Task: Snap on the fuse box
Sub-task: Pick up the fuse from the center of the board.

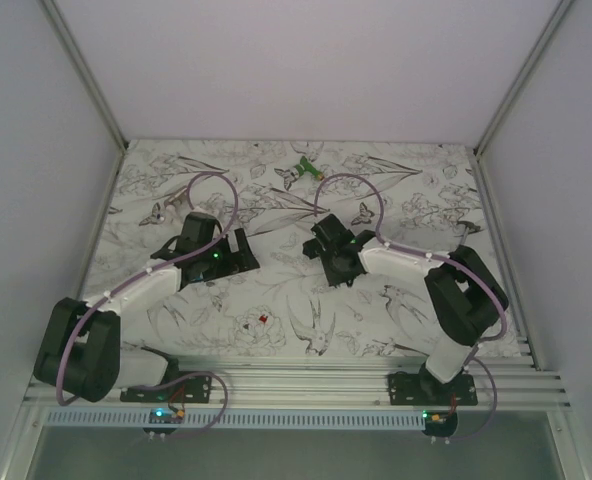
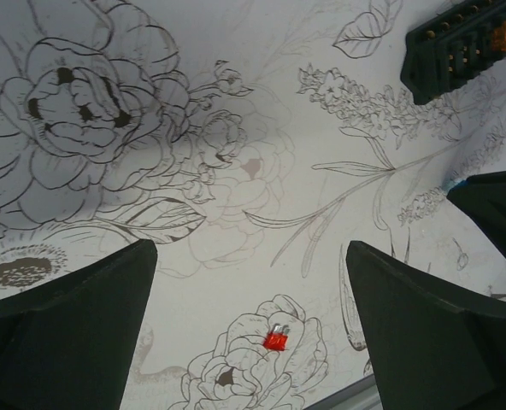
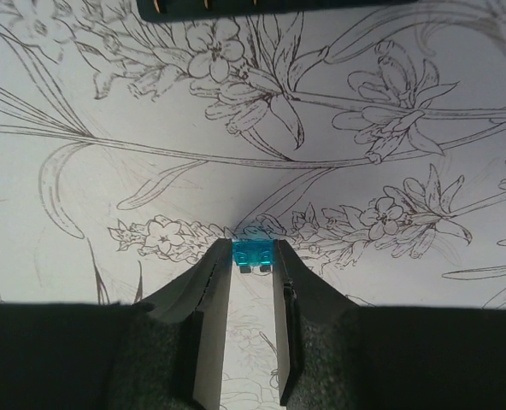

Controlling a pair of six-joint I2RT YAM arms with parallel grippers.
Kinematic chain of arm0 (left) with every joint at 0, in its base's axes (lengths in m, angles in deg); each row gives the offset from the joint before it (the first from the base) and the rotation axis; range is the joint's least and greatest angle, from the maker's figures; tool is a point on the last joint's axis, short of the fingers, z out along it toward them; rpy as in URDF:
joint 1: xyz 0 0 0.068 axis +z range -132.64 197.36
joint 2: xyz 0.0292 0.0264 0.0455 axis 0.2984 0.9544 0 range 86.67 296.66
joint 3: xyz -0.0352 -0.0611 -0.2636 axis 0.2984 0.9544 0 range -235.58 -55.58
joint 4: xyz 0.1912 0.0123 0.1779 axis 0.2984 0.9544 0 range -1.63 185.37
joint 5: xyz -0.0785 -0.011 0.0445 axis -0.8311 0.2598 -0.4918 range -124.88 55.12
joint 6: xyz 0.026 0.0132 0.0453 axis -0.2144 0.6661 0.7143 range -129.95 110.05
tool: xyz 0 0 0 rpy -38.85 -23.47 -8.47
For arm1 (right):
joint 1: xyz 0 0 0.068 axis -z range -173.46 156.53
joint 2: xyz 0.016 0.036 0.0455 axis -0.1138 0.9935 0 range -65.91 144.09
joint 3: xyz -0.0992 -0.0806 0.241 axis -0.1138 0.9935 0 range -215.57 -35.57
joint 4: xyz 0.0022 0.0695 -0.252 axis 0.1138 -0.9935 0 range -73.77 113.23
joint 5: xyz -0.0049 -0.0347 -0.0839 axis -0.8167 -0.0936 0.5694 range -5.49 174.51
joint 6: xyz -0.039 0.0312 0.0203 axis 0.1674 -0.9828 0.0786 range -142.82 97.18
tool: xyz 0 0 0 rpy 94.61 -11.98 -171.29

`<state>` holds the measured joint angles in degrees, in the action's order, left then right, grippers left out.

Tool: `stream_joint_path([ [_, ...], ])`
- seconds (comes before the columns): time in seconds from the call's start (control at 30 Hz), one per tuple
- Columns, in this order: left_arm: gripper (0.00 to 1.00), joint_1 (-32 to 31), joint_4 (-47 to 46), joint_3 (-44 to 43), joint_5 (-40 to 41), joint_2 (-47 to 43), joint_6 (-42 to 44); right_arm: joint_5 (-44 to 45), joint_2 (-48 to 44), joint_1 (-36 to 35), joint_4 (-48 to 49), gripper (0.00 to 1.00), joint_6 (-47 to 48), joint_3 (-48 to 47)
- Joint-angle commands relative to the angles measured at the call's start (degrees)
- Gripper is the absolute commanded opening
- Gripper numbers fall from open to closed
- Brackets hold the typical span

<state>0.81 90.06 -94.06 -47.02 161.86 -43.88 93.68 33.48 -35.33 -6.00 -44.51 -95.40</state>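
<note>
Right pincer [image 3: 253, 263] is clamped on a blue fuse [image 3: 253, 254], with the fuse box [image 3: 270, 7] on the tabletop [image 3: 65, 213] just ahead. Left pincer [image 2: 249, 256] is wide open, empty. Looks like the fuse-passing step to me, so next up is bringing the pincers together above the table to pass it over.

1. No words, numbers, brand names or signs can be read in any view.
2. The white patterned table [image 1: 276, 300] carries only line drawings of flowers, birds and butterflies.
3. The small black oblong plastic fuse box [image 2: 458, 51] shows an orange spot, with any marking too small to read.
</note>
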Motion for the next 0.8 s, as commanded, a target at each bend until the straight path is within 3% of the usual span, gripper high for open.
stream_joint_path([
  [0.0,0.98,-1.6,-1.5,-1.9,-1.7,0.1,-1.1,1.6,-4.4,-0.5,5.4,0.27,-1.6,0.7],
  [0.2,0.91,-4.8,-8.1,-1.8,-2.8,-0.3,-3.0,1.4,-9.1,-0.4,13.7,0.27,-4.4,1.2],
  [0.53,0.81,-12.9,-22.4,3.3,7.2,-9.4,-1.1,-1.0,-18.2,-0.7,30.0,0.27,-12.0,5.4],
  [0.67,0.73,-14.8,-28.0,4.2,6.8,-10.0,2.2,-1.3,-20.2,-0.8,33.8,0.27,-14.4,6.4],
  [0.77,0.60,-16.8,-32.3,4.1,6.3,-9.3,4.5,-1.6,-21.3,-0.9,36.0,0.28,-16.4,7.2],
])
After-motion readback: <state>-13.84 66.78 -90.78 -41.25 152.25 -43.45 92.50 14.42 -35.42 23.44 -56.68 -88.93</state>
